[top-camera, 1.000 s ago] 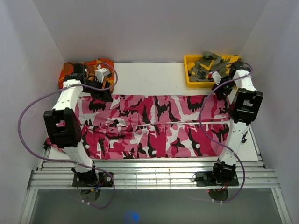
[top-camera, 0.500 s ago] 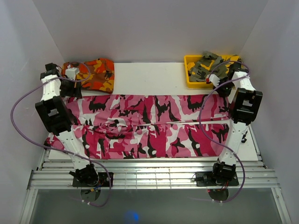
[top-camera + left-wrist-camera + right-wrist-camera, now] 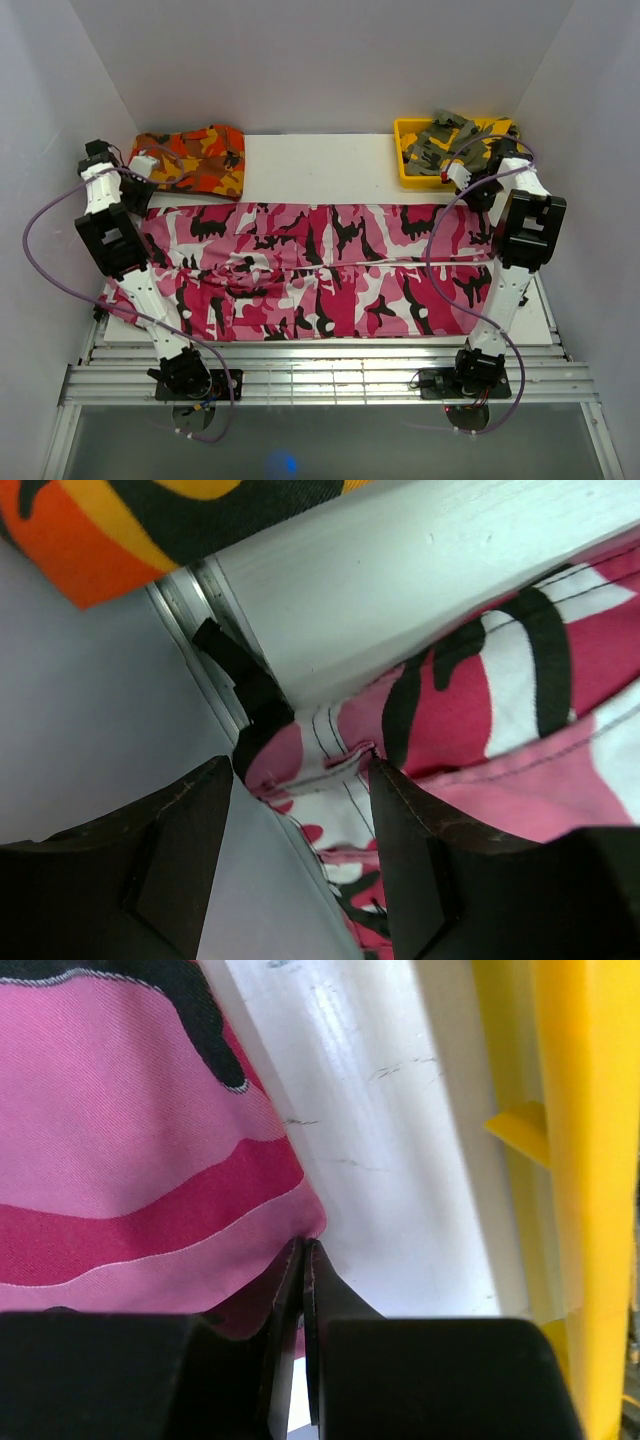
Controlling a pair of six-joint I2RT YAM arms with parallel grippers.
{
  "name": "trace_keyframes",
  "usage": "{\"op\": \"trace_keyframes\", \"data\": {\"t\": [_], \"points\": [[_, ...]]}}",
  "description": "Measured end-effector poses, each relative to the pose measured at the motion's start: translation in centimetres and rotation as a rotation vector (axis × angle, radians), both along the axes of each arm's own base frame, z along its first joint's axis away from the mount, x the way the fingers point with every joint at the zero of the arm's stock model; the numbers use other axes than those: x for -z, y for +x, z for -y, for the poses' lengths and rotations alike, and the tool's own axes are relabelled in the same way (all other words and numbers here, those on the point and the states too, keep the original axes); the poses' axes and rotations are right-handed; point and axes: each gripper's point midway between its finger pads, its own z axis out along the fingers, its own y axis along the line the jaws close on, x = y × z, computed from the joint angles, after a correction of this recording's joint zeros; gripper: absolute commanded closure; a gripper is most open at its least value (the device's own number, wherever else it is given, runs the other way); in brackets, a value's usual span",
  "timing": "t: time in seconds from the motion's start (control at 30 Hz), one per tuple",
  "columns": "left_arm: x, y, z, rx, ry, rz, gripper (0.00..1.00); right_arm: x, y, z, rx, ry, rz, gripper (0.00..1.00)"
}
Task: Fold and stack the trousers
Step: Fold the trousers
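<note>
Right pincer (image 3: 303,1246) on crosswise trousers (image 3: 330,272), waist leftward

Yellow bin (image 3: 572,1160) — just beside right tool (image 3: 303,1246)

This is looking like a robotics lab test cell, not a home or shop. Plain white walls (image 3: 320,60) are closing in a white bench (image 3: 320,165) on 3 sides. 2 black-and-white robot arms, the left arm (image 3: 115,240) and the right arm (image 3: 525,230), are standing bolted to slotted aluminium rails (image 3: 330,380) at the near edge, with purple cables (image 3: 428,260) looping off them. A yellow bin (image 3: 402,150) is sitting at the far right, and pink trousers (image 3: 320,270) are lying spread flat across the bench.
</note>
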Motion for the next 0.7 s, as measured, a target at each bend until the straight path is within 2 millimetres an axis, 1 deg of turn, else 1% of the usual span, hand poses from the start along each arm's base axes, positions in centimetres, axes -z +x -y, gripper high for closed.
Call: {"op": "trace_keyframes", "data": {"t": [0.07, 0.2, 0.27, 0.3, 0.37, 0.4, 0.47, 0.5, 0.53, 0.57, 0.7], "points": [[0.7, 0.3, -0.4, 0.035, 0.023, -0.009, 0.32, 0.0, -0.4, -0.1, 0.006, 0.003, -0.008, 0.92], [2.6, 0.3, -0.7, 0.088, 0.039, -0.039, 0.34, 0.1, -0.7, 0.0, 0.014, -0.001, -0.012, 0.92], [2.5, 0.4, -0.7, 0.109, 0.045, -0.036, 0.37, 0.0, -0.8, 0.0, 0.017, -0.004, -0.013, 0.92], [2.5, 0.4, -0.6, 0.118, 0.045, -0.036, 0.42, -0.1, -0.8, 0.1, 0.020, -0.005, -0.013, 0.92], [2.7, 0.4, -0.5, 0.139, 0.042, -0.036, 0.48, -0.1, -0.8, 0.1, 0.022, -0.007, -0.014, 0.92], [2.8, 0.4, -0.4, 0.152, 0.040, -0.037, 0.56, -0.1, -0.8, 0.1, 0.024, -0.008, -0.015, 0.92], [3.0, 0.3, 0.0, 0.179, 0.029, -0.039, 0.68, -0.1, -0.8, 0.2, 0.028, -0.009, -0.016, 0.92], [3.1, 0.2, 0.2, 0.190, 0.026, -0.041, 0.83, 0.0, -0.8, 0.2, 0.030, -0.009, -0.016, 0.92], [3.0, 0.2, 0.2, 0.196, 0.025, -0.040, 0.93, -0.1, -0.8, 0.2, 0.033, -0.009, -0.017, 0.92], [3.0, 0.2, 0.2, 0.202, 0.027, -0.039, 1.00, -0.1, -0.9, 0.2, 0.038, -0.008, -0.019, 0.92], [2.7, 0.8, 0.2, 0.186, 0.028, -0.012, 1.00, -0.2, -0.9, 0.1, 0.062, 0.006, -0.021, 0.92]]}}
